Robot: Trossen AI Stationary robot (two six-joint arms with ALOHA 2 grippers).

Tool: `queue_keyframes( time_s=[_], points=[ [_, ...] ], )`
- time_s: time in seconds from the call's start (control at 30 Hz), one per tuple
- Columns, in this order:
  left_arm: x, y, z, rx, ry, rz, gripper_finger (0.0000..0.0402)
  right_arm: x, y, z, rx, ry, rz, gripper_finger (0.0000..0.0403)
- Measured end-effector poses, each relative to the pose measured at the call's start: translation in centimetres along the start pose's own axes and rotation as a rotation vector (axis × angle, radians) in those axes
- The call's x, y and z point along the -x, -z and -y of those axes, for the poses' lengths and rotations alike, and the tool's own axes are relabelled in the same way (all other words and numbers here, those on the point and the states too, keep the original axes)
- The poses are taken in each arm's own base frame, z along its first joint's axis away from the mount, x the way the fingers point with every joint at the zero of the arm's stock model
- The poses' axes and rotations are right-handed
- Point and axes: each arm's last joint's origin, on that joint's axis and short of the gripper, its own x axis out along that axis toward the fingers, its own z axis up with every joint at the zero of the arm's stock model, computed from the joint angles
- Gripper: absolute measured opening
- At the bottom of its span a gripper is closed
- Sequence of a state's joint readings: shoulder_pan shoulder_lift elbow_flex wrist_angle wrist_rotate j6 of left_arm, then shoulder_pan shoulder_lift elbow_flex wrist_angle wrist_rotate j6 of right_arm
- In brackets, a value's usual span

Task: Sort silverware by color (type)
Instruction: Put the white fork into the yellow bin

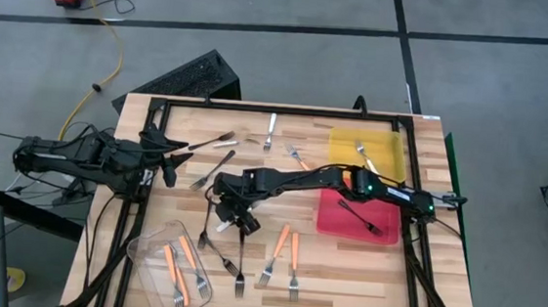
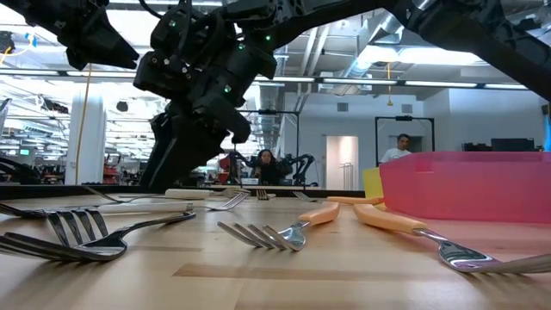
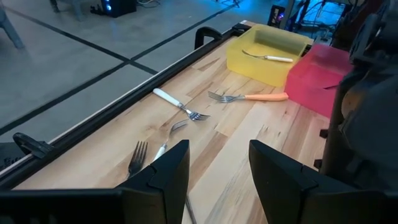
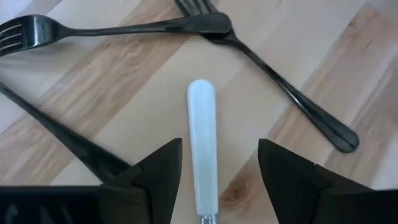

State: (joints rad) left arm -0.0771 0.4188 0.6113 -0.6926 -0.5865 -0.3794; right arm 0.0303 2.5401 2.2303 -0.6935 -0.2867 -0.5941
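My right gripper (image 4: 219, 146) is open and reaches down over the table's middle (image 1: 233, 214). Its fingers stand on either side of a white-handled fork's handle (image 4: 202, 143) without touching it. The fork lies flat on the wood, with black forks (image 4: 118, 28) (image 4: 292, 93) lying around it. My left gripper (image 3: 219, 149) is open and waits at the table's left far part (image 1: 170, 165). Ahead of it lie a white-handled fork (image 3: 177, 102) and an orange-handled fork (image 3: 249, 97). Two orange-handled forks (image 1: 286, 255) lie near the near edge.
The yellow tray (image 1: 392, 148) holds a white-handled fork (image 1: 367, 159). The red tray (image 1: 332, 222) holds a black fork (image 1: 359, 217). A clear tub (image 1: 143, 261) at the near left holds orange-handled forks. More black forks (image 1: 214, 141) lie on the far left part. People show in the room behind (image 2: 398, 148).
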Motion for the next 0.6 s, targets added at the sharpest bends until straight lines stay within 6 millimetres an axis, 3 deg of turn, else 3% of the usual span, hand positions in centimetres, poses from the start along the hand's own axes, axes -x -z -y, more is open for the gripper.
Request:
queue_keyframes(
  time_s=[0.37, 0.6],
  points=[
    [0.0, 0.0, 0.0, 0.002, -0.002, 0.002, 0.0151, -1.4, 1.4, -0.4, -0.043, -0.007, -0.016, 0.0228],
    [0.0, 0.0, 0.0, 0.005, -0.003, 0.003, 0.0151, -1.9, 2.4, -0.4, -0.082, 0.021, -0.046, 0.0164]
  ],
)
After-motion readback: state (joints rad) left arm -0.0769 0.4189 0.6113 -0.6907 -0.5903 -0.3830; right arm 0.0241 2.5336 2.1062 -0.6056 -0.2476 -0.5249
